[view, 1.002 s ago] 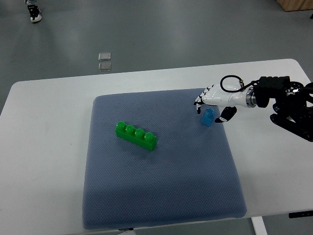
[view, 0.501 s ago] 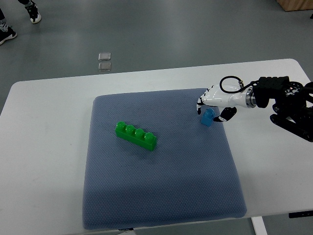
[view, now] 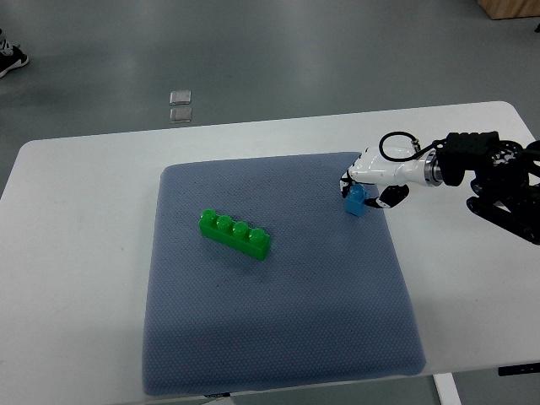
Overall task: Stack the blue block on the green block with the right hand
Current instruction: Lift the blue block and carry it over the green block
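Right hand fingers now curled around small blue block on dimpled grey mat; studded green block unmoved.

On the table, a mat, covering most of the middle. On the mat, left of the middle, a long block, lying slanted, left end farther back. Well apart to the right, near the mat's far right corner, a small block, standing up. Right hand just behind and around the small block, holding it, arm reaching in from the right edge. Behind the table, on the floor, two little squares, one before the other. Far back left, a shoe.
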Controlling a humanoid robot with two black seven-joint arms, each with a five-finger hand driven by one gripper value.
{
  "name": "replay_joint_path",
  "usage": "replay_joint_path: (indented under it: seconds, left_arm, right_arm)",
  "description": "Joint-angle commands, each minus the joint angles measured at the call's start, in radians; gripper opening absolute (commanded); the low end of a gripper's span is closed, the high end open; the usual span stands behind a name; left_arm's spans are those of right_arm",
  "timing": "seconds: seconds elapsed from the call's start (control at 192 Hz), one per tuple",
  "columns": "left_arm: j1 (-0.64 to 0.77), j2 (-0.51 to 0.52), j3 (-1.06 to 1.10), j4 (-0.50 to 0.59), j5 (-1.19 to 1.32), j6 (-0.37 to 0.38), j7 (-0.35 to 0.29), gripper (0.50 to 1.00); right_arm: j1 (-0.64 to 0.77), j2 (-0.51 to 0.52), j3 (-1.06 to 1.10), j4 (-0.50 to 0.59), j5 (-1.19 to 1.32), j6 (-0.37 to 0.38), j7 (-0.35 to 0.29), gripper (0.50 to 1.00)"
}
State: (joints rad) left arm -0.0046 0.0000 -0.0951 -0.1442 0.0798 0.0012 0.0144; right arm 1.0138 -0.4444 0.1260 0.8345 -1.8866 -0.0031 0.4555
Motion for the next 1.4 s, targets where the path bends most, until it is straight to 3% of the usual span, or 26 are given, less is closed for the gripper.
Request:
replay_joint_path:
  seconds: [0.0,0.245,0.752,1.394]
  left_arm:
    - [0.000,0.000,0.000,0.000,0.000,0.000,-0.001,1.000]
    - [0.000,0.000,0.000,0.000,0.000,0.000,-0.001,1.000]
    - [0.000,0.000,0.000,0.000,0.000,0.000,0.001,1.000]
    - [0.000,0.000,0.000,0.000,0.000,0.000,-0.001,1.000]
  right_arm:
    - [0.000,0.001,0.000,0.000,-0.008,0.000,0.000,0.611]
    - [0.000,0.000,0.000,0.000,-0.009,0.000,0.000,0.552]
    - [0.063,0.033,0.004,0.018,-0.005,-0.029,0.000,0.554]
    - [0.141,0.171,0.001,0.179,-0.003,-0.037,0.005,0.556]
